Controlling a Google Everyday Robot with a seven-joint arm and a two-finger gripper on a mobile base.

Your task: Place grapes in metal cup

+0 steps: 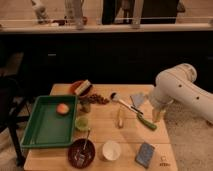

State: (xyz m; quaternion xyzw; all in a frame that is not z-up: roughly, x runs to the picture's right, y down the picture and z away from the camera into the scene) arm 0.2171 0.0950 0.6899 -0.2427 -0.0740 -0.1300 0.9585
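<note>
The pincer [157, 116] hangs at the end of the white arm, pointing down at the right edge of the wooden counter [102, 131]. Whether it is open or closed cannot be told. The small dark red bunch of grapes [98, 99] lies on the counter well apart from it, just beside the dull grey cylindrical metal cup [86, 106], not inside. A light green cup [81, 123] stands near the metal cup, against the green rectangular tray [42, 131].
</note>
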